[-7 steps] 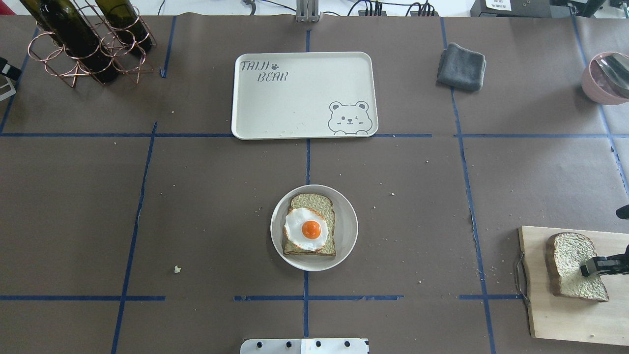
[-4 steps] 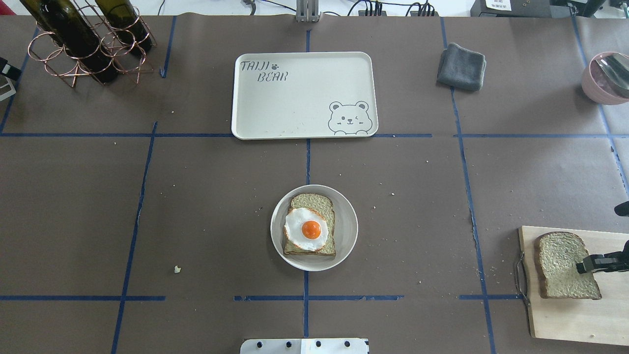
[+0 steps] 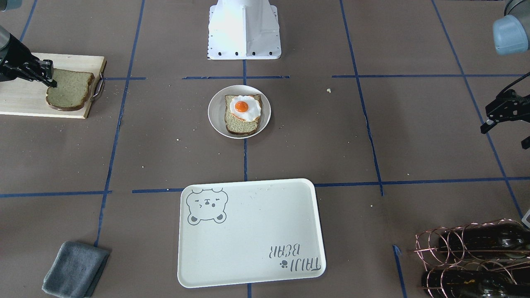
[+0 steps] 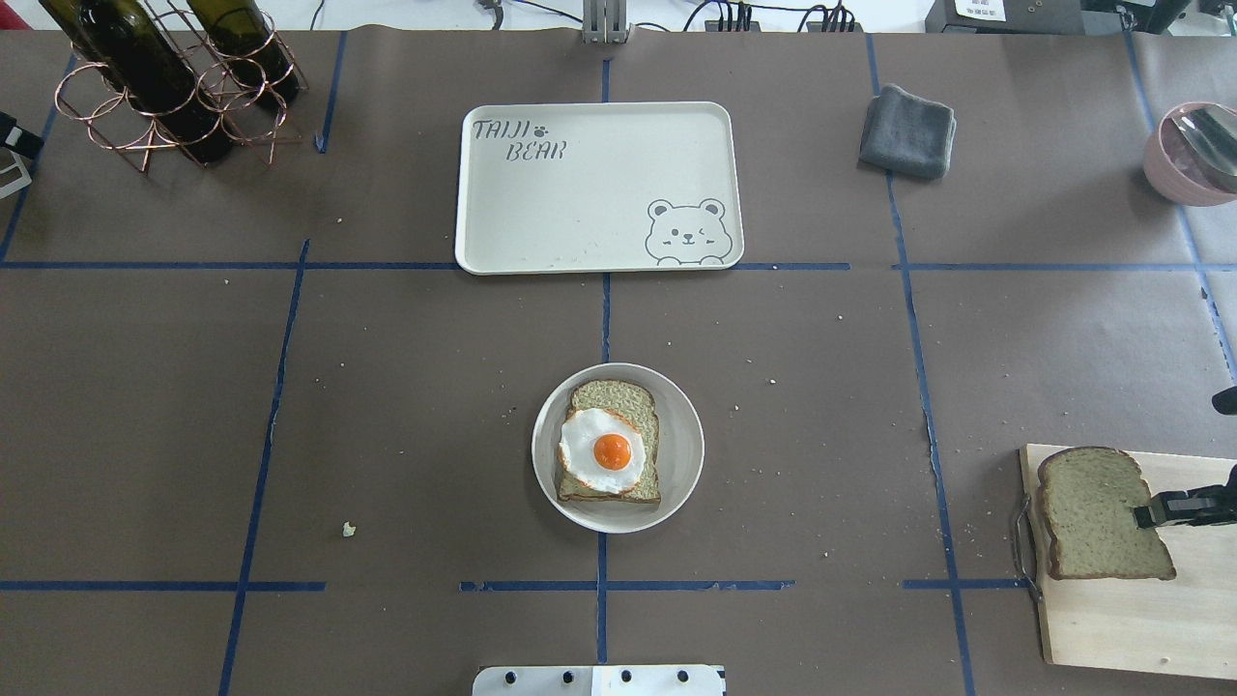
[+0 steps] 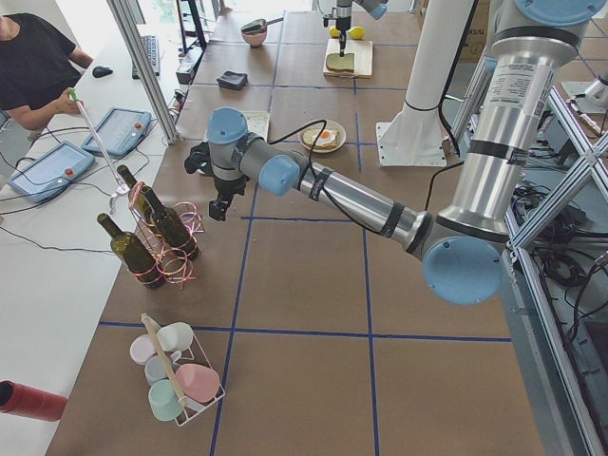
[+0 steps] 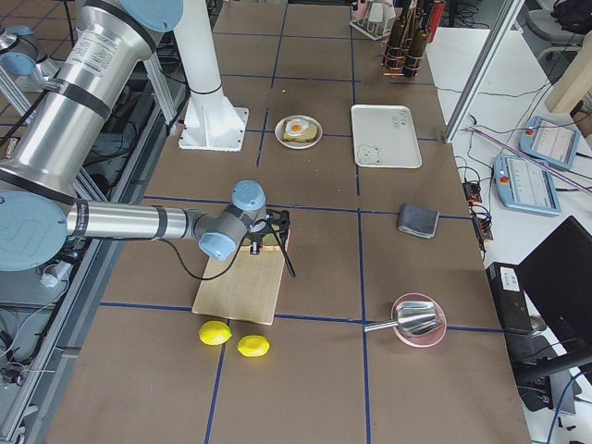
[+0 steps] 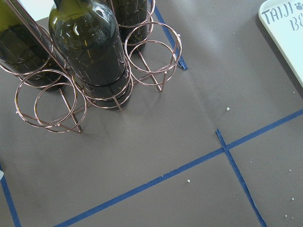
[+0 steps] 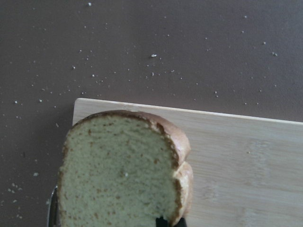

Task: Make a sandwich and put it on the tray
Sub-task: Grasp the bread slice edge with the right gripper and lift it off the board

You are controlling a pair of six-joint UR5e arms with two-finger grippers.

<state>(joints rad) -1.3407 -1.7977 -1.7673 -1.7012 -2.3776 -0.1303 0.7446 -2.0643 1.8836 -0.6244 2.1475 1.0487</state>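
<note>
One bread slice [image 4: 614, 396] lies in a small round white plate [image 4: 676, 425] at the table's middle, with the fried egg [image 4: 601, 449] on top. The second bread slice [image 4: 1097, 512] is held level over the wooden cutting board [image 4: 1111, 619] at the right edge. My right gripper [image 4: 1155, 509] is shut on its right edge; the slice also shows in the right wrist view [image 8: 118, 175]. The tray [image 4: 580, 193] lies beyond the plate and holds nothing. My left gripper [image 3: 505, 137] hangs open and empty near the wine rack, far from the food.
A copper wire rack with dark wine bottles [image 4: 164, 87] stands at the far left. A folded grey cloth [image 4: 908, 130] lies right of the tray. A pink bowl with a metal spoon [image 4: 1193, 155] is at the far right. Two lemons [image 6: 215, 333] lie beside the board.
The bread slice in my right gripper has shifted slightly left and risen a little over the board. The left arm, plate and tray have not moved.
</note>
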